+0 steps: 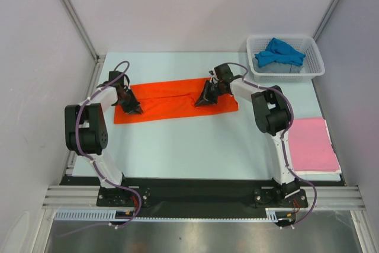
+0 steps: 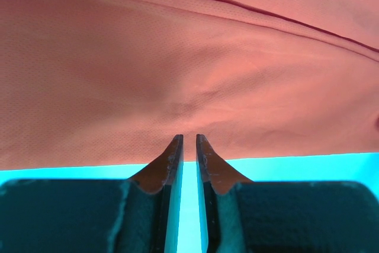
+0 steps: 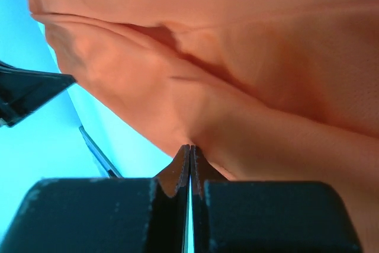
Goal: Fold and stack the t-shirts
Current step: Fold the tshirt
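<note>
Pale-blue table (image 1: 195, 146): my right gripper (image 3: 190, 146) pinches the orange-red t-shirt (image 1: 169, 102); left gripper (image 2: 189, 139) slightly parted at its hem.

A pale blue-green table (image 1: 195, 146) fills the middle of the overhead view, with white walls around it. An orange-red t-shirt (image 1: 169, 102), folded into a long flat strip, lies across the far half of the table, running left to right. A pink t-shirt (image 1: 314, 143), folded into a neat rectangle, lies at the right edge, well apart from the strip, and a white mesh basket (image 1: 284, 77) stands in the far right corner.
</note>
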`<state>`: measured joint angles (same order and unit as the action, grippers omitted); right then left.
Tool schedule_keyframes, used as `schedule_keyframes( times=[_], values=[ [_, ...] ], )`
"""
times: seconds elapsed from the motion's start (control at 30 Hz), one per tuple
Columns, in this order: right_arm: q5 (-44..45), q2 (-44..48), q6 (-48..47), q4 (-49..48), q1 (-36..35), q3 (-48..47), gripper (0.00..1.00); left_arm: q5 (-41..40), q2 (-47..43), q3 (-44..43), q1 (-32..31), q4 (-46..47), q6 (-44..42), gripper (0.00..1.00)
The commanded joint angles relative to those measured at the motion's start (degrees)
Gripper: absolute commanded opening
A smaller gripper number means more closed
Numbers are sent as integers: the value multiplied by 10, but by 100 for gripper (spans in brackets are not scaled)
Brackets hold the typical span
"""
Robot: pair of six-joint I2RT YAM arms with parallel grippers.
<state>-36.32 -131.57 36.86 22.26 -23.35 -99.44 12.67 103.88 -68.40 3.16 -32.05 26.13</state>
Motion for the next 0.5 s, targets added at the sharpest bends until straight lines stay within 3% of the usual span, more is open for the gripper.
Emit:
schedule_keyframes(
  times=[0.0,0.23,0.43,0.47],
  values=[
    [-36,-23,48,-83,7,32,0,1,-14,-24,-3,-6,-22,18],
    [-9,-54,-7,-28,11,-7,1,-7,-36,-38,-3,-17,-31,19],
    [57,9,-84,64,8,-22,34,-62,-76,-70,1,-45,-49,36],
    [72,31,-87,86,9,-26,38,-65,-82,-67,5,-45,-49,50]
  ],
)
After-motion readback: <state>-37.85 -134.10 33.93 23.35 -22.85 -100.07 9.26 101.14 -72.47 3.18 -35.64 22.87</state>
